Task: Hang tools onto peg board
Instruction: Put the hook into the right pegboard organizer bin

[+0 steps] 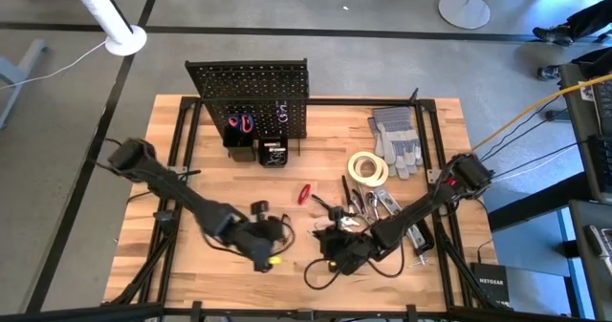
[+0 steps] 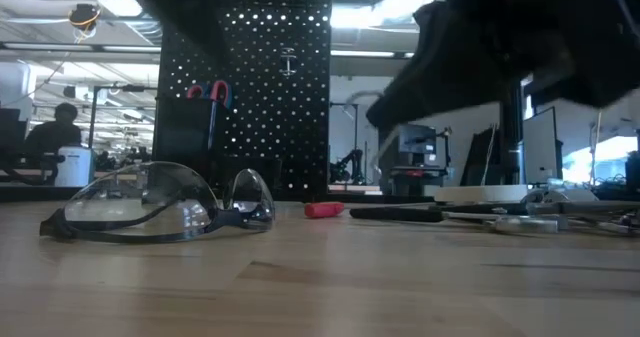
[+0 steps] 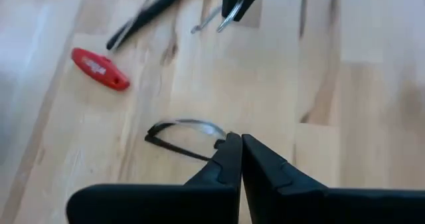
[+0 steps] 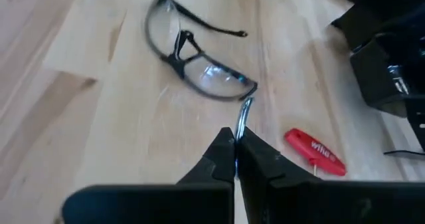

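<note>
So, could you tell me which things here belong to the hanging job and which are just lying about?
Job:
- peg board
- safety glasses
- red-handled tool
- tape roll
- thin metal tool in the right gripper

Lying about:
- grey gloves
- cables

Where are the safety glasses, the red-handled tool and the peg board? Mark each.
safety glasses (image 4: 199, 68), right wrist view, on the lens.
red-handled tool (image 3: 99, 69), left wrist view, mid-handle.
peg board (image 1: 251, 93), high view, perforated face.

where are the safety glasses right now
The safety glasses lie on the wooden table near its front edge, between the two arms, with the small red-handled tool just beyond them toward the peg board.
</note>
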Controlling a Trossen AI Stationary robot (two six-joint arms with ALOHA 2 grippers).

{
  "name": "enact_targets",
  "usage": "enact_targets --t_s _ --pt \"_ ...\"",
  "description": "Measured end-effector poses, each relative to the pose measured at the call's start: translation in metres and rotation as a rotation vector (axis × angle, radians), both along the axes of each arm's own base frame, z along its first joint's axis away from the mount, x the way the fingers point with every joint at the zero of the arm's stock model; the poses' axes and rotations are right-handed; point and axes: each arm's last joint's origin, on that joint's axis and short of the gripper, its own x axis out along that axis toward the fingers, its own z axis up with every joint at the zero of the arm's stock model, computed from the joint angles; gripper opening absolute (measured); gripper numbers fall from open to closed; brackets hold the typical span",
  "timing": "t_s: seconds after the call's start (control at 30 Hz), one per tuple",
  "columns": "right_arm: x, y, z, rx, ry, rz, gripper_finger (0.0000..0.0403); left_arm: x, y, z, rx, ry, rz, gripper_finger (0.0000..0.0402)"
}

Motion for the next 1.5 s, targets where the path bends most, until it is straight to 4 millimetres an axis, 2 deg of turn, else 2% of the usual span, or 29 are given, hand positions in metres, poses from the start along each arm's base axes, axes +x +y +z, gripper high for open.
enact_targets --t_s 0.2,0.37,0.57,0.73,0.93,1.03,1.23,1.5 --pt "0.006 -0.014 0.021 0.058 -0.051 -0.021 0.0005 -0.041 0.008 -0.004 -0.001 -0.133 0.074 0.0000" --pt "0.016 -0.034 0.032 0.101 -0.061 -0.008 0.0005 -0.056 0.018 -0.007 -0.023 -0.166 0.140 0.0005" --pt "0.030 -0.069 0.037 0.118 -0.064 -0.037 0.0005 -0.059 0.025 -0.001 -0.019 -0.175 0.143 0.0067" --pt "0.049 -0.105 0.048 0.162 -0.176 -0.051 0.0005 -0.071 0.029 0.001 0.022 -0.117 0.126 0.0126" --pt "0.067 -0.156 0.062 0.158 -0.367 -0.129 0.0005 -0.085 0.028 0.001 0.086 -0.097 0.158 0.0155" --pt "0.078 -0.179 0.056 0.156 -0.443 -0.153 0.0005 -0.091 0.030 -0.007 0.097 -0.089 0.155 0.0156" --pt "0.091 -0.217 0.030 0.148 -0.501 -0.228 0.0005 -0.107 0.043 -0.031 0.026 -0.115 0.169 0.0151" --pt "0.096 -0.242 0.001 0.191 -0.493 -0.276 0.0022 -0.118 0.069 -0.058 -0.084 -0.224 0.202 0.0151"
